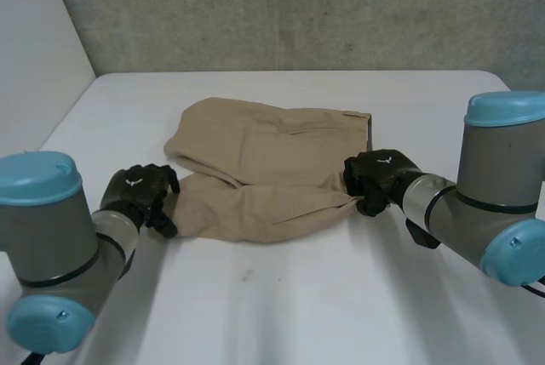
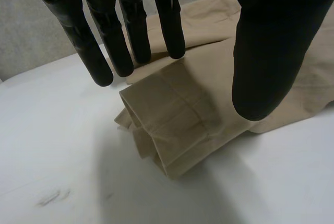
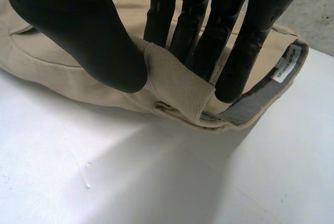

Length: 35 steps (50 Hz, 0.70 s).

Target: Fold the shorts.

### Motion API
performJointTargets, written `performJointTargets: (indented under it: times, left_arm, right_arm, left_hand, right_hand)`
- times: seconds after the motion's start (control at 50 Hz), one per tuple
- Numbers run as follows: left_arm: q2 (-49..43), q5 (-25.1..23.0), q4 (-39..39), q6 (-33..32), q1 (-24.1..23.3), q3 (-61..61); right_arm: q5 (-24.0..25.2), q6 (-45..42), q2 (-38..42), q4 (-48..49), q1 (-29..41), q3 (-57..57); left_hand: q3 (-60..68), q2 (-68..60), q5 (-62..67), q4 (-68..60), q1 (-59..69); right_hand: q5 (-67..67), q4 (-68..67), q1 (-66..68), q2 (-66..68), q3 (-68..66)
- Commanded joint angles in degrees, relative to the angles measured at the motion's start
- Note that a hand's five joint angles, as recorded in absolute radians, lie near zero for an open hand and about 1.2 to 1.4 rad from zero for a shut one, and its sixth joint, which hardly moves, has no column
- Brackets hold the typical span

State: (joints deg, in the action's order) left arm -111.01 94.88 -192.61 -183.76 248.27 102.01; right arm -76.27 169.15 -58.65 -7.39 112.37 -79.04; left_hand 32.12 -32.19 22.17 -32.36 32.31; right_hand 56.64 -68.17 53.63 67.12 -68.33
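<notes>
In the head view, the tan shorts (image 1: 272,169) lie on the white table (image 1: 298,297), between the two arms. The left hand (image 1: 140,195) sits at the shorts' leg-hem end and the right hand (image 1: 375,179) at their waistband end.

In the left wrist view, the left hand (image 2: 269,51) is released. Its straight fingers (image 2: 104,46) and thumb are spread over the leg hem of the shorts (image 2: 177,125), gripping nothing.

In the right wrist view, the right hand (image 3: 78,31) grasps the shorts (image 3: 177,85) — thumb and fingers pinch a raised fold of waistband, near the white label (image 3: 286,62) on the shorts' grey lining.
</notes>
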Motion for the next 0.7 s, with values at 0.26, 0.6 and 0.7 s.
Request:
performJointTargets:
  times: [0.26,0.6,0.7]
  left_arm:
    - [-2.7,0.1,-1.6,0.0,-0.9,-1.3]
    - [22.7,-2.2,13.2,-10.4,-0.3,2.4]
    - [27.2,-5.8,21.6,-13.8,-0.6,6.2]
  right_arm:
    - [-0.9,-1.4,-0.2,1.6,-0.1,-0.4]
    - [-1.0,-18.8,-16.0,-10.1,-0.8,-4.8]
    - [-1.2,-25.1,-19.0,-14.8,-0.7,-9.5]
  left_hand:
    - [47.9,-47.8,47.8,-47.6,47.7]
    - [47.9,-47.8,47.8,-47.6,47.7]
    - [47.9,-47.8,47.8,-47.6,47.7]
  right_hand:
    - [13.4,-11.8,26.4,12.9,-11.7]
    - [13.4,-11.8,26.4,12.9,-11.7]
    - [13.4,-11.8,26.4,12.9,-11.7]
